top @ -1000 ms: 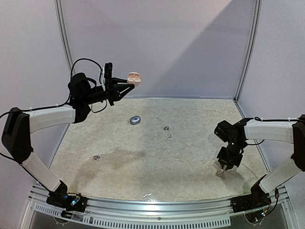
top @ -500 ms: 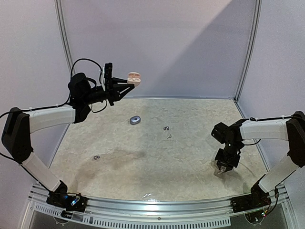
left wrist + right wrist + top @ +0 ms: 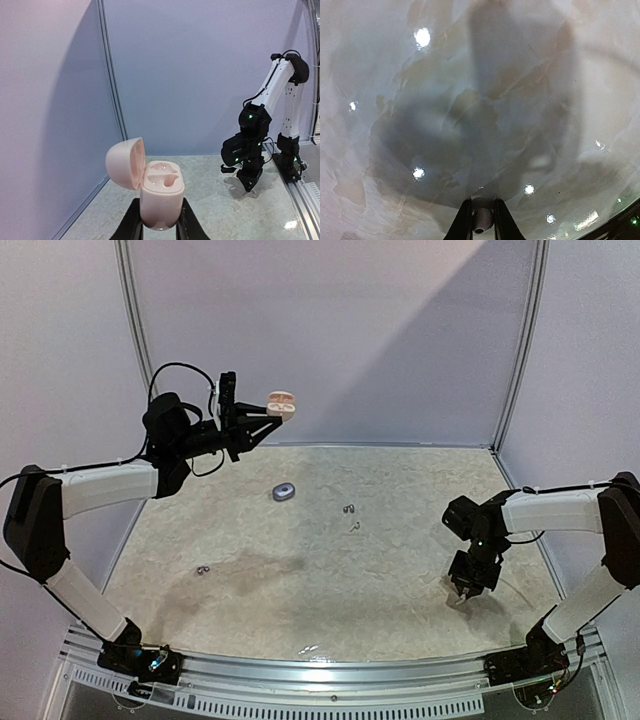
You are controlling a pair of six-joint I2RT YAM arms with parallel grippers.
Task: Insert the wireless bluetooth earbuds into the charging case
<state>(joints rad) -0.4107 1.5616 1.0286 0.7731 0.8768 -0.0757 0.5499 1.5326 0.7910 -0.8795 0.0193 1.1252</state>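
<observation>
One earbud (image 3: 481,223) sits pinched in the nearly shut right end effector (image 3: 481,219), low over the worktop (image 3: 300,580) at four o'clock. The left end effector (image 3: 159,222) clamps the open charging case (image 3: 161,192) aloft at eleven o'clock. Lift slowly and aim for an empty well.

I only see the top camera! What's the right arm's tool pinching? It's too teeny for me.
Observer: On the right wrist camera, the right tool pinches one small whitish earbud between its fingertips.
Operator: Is the pink case open?
Observer: Yes. The left wrist camera shows the charging case with its lid hinged back, and its two wells look empty.
Operator: Is it held straight?
Observer: Upright, with the left tool clamped on both sides of its lower body.
</observation>
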